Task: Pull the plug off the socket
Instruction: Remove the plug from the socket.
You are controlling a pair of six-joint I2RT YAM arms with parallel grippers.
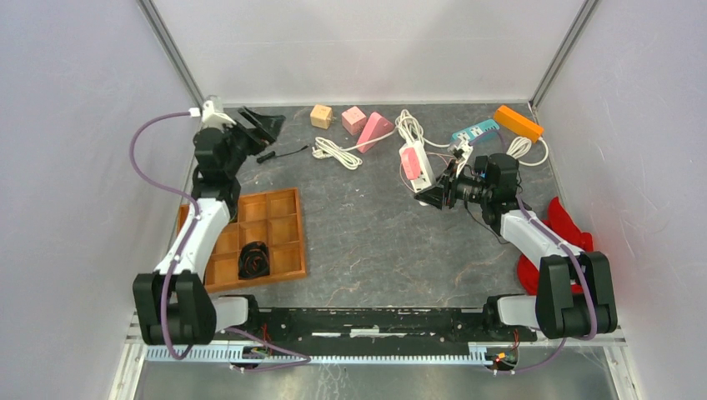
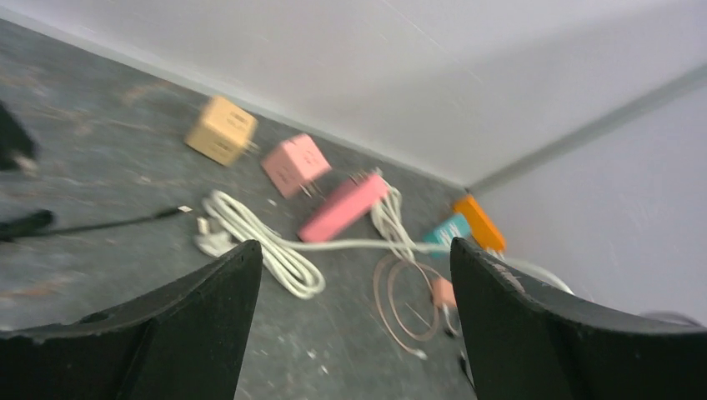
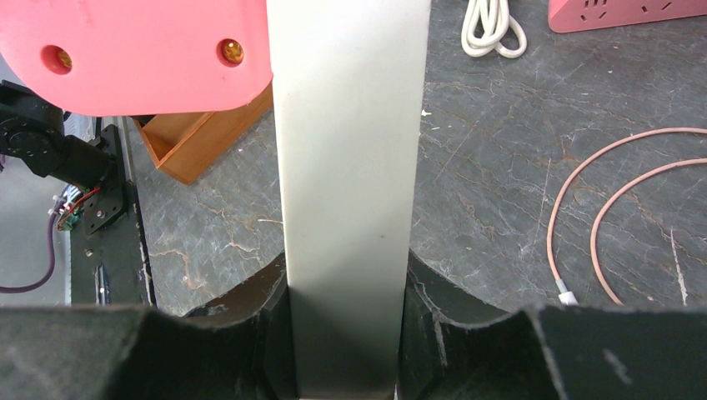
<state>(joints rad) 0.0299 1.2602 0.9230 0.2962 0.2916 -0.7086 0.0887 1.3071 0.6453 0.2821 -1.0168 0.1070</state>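
A white power strip with a pink plug seated in it is at the back middle of the table. My right gripper is shut on the near end of the strip. In the right wrist view the strip runs up between the two fingers, and the pink plug sticks out on its left side at the top. My left gripper is open and empty at the back left, well apart from the strip. Its view shows only loose items ahead.
A wooden compartment tray lies at the left with a black cable in it. At the back are a yellow cube, a pink cube, a pink strip, a white coiled cord, teal and orange strips. A red cloth lies at the right.
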